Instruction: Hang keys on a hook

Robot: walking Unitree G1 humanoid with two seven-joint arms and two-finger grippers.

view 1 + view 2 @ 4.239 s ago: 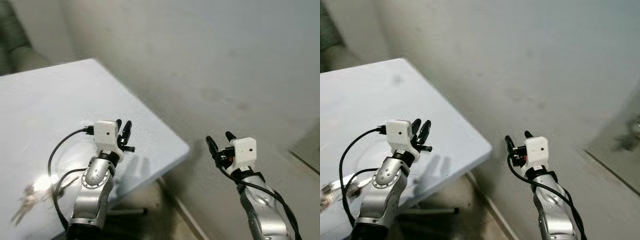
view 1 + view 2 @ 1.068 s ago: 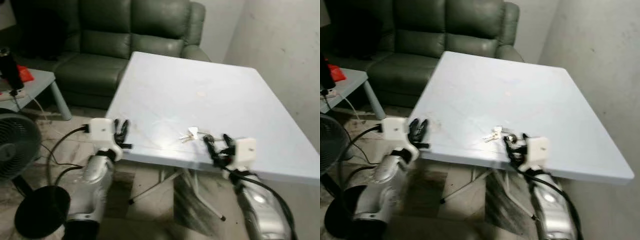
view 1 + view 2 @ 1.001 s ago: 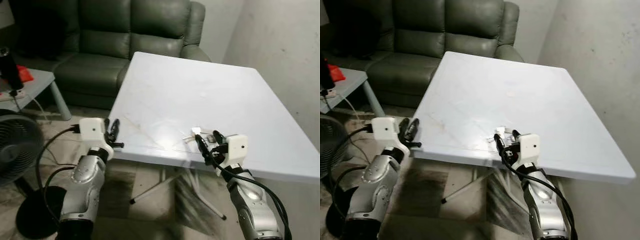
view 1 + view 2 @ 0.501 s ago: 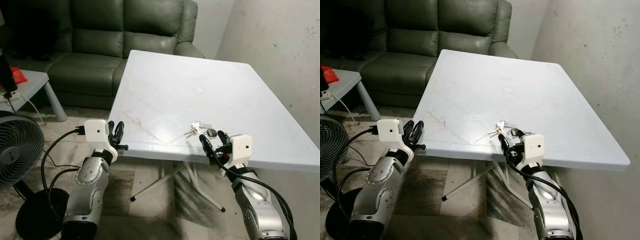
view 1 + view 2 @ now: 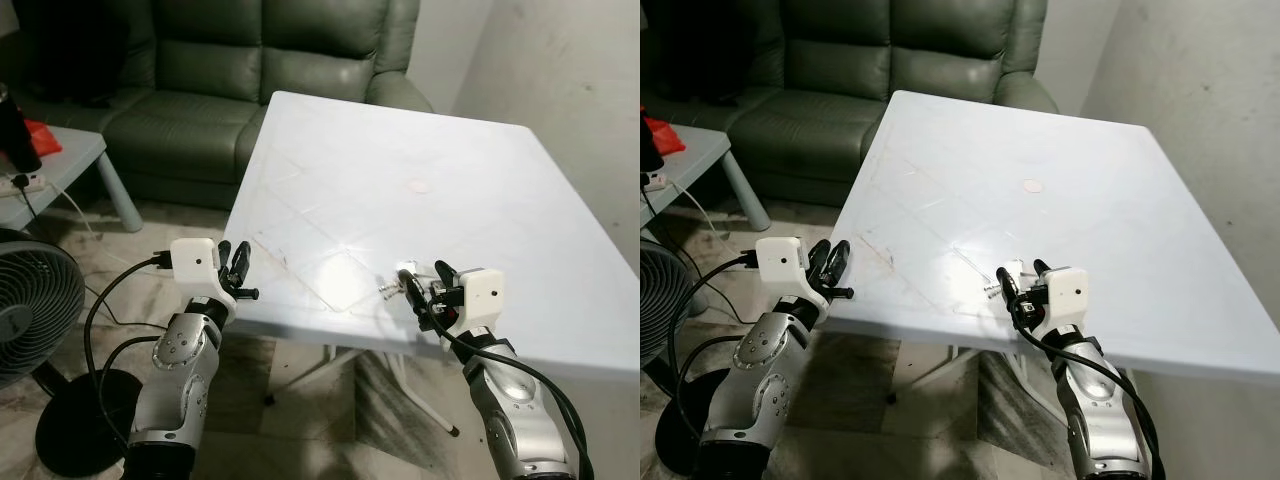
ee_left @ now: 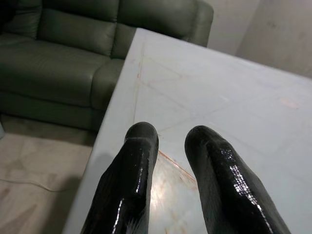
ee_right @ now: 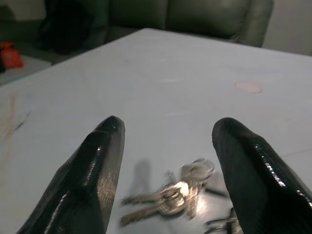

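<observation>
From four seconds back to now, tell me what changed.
The robot turned from the wall to face the table, so the view shifted. The right tool came in over the near edge and now hangs open just above the keys, not yet gripping them. The keys lay on the table throughout. The left tool stayed beside the table's corner, nearly shut and holding nothing.
</observation>
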